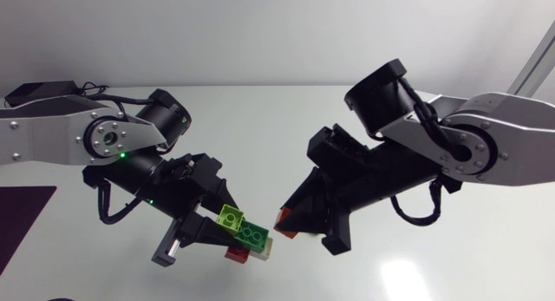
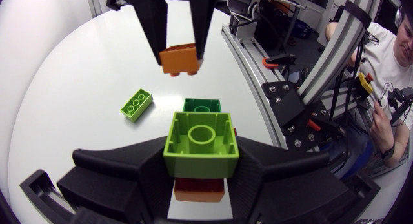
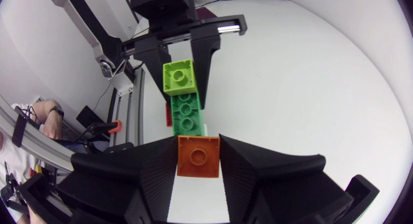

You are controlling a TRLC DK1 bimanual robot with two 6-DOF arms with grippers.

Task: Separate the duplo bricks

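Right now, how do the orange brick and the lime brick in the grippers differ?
The orange brick sits alone in right gripper; lime brick in left gripper is joined to a dark green brick. The orange brick is orange, lime brick yellow-green. Both square, both clamped.

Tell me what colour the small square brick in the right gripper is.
Orange; the small square plastic brick shows best in the right wrist view.

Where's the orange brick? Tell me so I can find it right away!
Find the right arm, the silver one coming in from the right, and follow it to its black fingers. Pinched between them is the orange brick. It is all alone, while the green bricks sit stacked between the left arm's fingers.
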